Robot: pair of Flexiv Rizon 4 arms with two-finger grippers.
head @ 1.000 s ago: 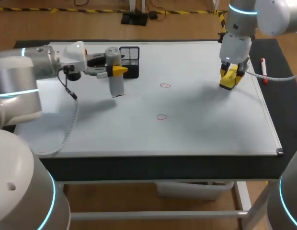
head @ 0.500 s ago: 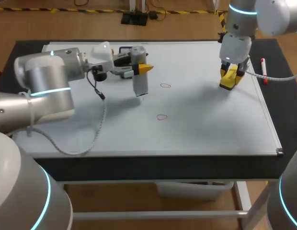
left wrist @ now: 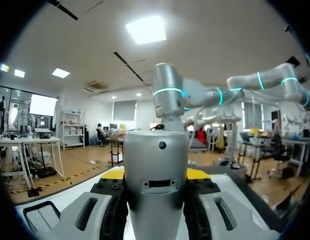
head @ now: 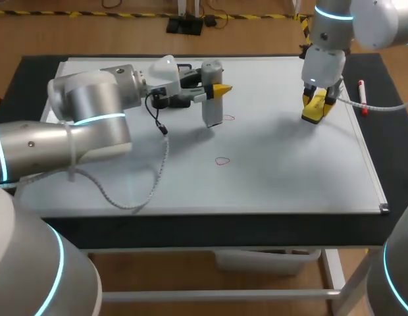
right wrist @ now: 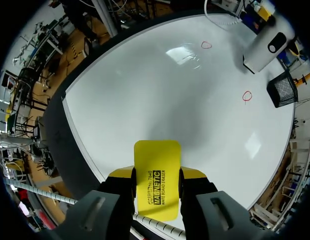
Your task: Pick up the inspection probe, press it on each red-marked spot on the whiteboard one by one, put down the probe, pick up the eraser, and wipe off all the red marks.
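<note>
Swinging in from beside the basket over the past second, my left arm has carried the probe across the whiteboard toward the middle; my right arm has not moved.

The left gripper (head: pixel 216 89) is clamped on the probe (head: pixel 212 100), one yellow tip on each side of its upper body. In the left wrist view the gripper (left wrist: pixel 156 176) grips the probe (left wrist: pixel 156 172) squarely. The probe there is a smooth silver-grey cylinder with a rounded top, a small dark dot and a dark rectangular slot on its face. It hangs upright, its lower end just beside the far red mark (head: pixel 227 118), on the side toward my left arm. Whether it touches the whiteboard (head: pixel 283 171) I cannot tell. The near red mark (head: pixel 222 160) lies closer to the front edge, well apart from the probe. Both marks are small hand-drawn red loops. The black mesh basket (head: pixel 185 67) sits behind the left arm at the board's far edge.

The right gripper (head: pixel 317 100) is closed on the eraser (head: pixel 313 114), low over the board's far right part. In the right wrist view its fingers press both long sides of the eraser (right wrist: pixel 156 182), a flat yellow block with rounded corners and black print. A red-capped marker (head: pixel 362 97) lies on the black table (head: pixel 388 131) beside the board's right edge.
</note>
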